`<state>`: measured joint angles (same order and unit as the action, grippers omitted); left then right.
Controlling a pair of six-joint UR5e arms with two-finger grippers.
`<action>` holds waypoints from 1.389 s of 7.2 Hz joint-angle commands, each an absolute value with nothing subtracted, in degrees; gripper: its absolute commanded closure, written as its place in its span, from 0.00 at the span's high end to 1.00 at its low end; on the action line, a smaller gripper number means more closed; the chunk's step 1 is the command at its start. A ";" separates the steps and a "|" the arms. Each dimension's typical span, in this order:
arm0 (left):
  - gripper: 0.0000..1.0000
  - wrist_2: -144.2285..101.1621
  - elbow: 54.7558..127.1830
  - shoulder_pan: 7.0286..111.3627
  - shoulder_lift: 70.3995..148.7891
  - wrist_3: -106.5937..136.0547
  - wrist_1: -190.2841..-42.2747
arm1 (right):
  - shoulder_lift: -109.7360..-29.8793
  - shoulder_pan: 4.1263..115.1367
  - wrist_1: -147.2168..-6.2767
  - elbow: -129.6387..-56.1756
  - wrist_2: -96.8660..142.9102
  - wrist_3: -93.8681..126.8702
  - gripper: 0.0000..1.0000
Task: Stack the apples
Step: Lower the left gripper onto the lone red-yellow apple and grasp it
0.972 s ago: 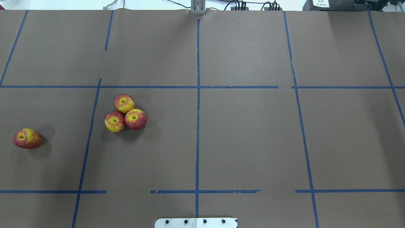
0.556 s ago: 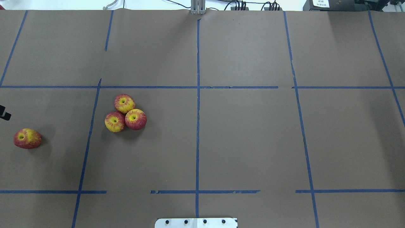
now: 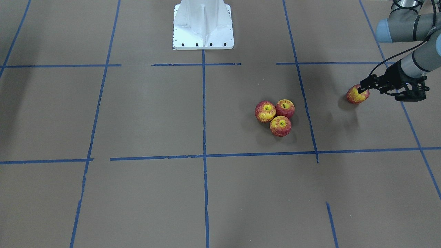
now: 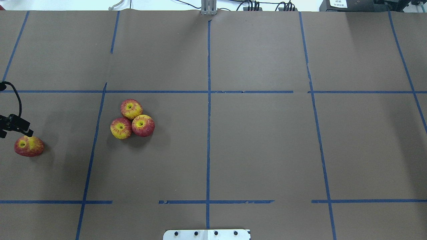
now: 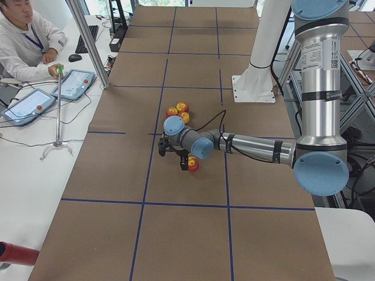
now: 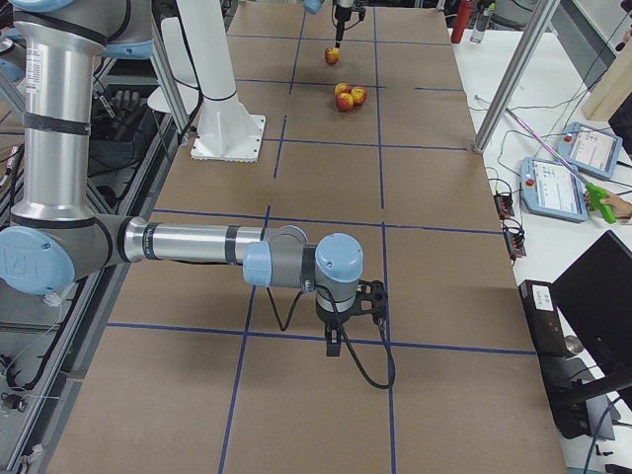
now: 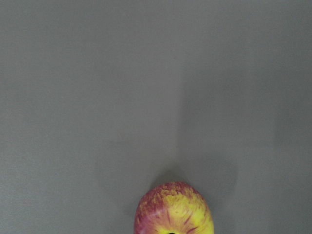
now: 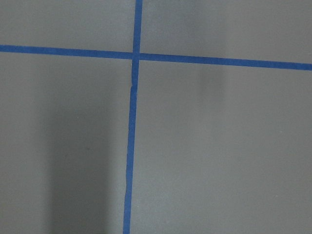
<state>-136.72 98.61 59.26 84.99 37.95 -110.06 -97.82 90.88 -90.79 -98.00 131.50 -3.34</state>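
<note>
Three apples (image 4: 132,118) sit touching in a cluster left of the table's middle, stems up; they also show in the front view (image 3: 275,117). A fourth apple (image 4: 29,146) lies alone near the table's left end, tipped on its side, and shows in the front view (image 3: 357,94). My left gripper (image 4: 15,134) hovers just above and beside this lone apple, open and empty, one fingertip (image 3: 360,90) over it. The left wrist view shows the apple's top (image 7: 174,209) at the bottom edge. My right gripper (image 6: 341,336) is far off over bare paper; it is open.
Brown paper with a blue tape grid (image 4: 208,100) covers the table. The white robot base plate (image 3: 203,24) stands at the robot's edge. An operator (image 5: 23,35) sits at a side table with tablets (image 5: 73,85) beyond the far edge.
My left gripper has come in from the overhead view's left edge and moved towards the lone apple. The apples have not moved.
</note>
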 commanded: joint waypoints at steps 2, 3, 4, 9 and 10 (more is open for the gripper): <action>1.00 -134.38 97.38 55.64 85.52 39.55 -110.04 | -97.82 90.88 -90.79 -98.00 131.48 -3.34 1.00; 1.00 -134.38 96.51 54.24 85.52 39.90 -110.13 | -97.82 90.88 -90.79 -98.00 131.48 -3.34 1.00; 1.00 -134.38 96.50 53.79 85.52 39.99 -110.13 | -97.82 90.88 -90.79 -98.00 131.48 -3.34 1.00; 0.22 -134.30 95.45 52.38 85.52 39.47 -110.13 | -97.82 90.88 -90.79 -98.00 131.48 -3.34 1.00; 0.00 -134.04 97.02 52.47 85.52 39.98 -110.04 | -97.82 90.88 -90.79 -98.00 131.48 -3.34 1.00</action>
<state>-134.26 95.84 52.48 85.52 39.70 -110.11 -97.82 90.88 -90.79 -98.00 131.48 -3.34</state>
